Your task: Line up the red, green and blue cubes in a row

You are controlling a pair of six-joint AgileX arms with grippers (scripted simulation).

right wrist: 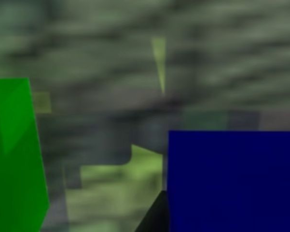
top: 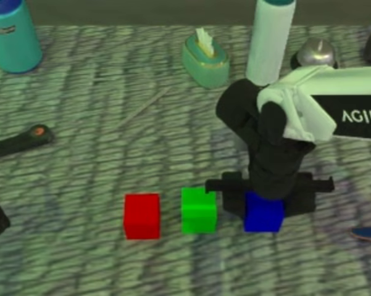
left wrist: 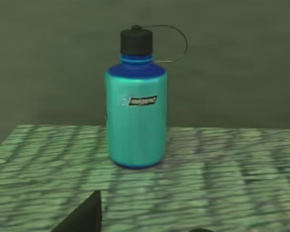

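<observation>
Nearest me on the green woven tabletop (top: pixel 80 265), the three glossy cubes sit in a row: the bright red cube (top: pixel 141 216) at nine o'clock, the bright green cube (top: pixel 198 210) in the middle, the deep blue cube (top: pixel 263 213) at three o'clock. My right jaws (top: pixel 266 196) are down over the blue cube, though I cannot tell whether they grip it. My left arm (top: pixel 15 143) is parked at the nine o'clock edge, its jaws unseen; farther back, toward twelve, stand a teal bottle (top: pixel 12 34), a green tissue box (top: pixel 205 60), a white bottle (top: pixel 270 40) and a silver bell (top: pixel 316 53).
</observation>
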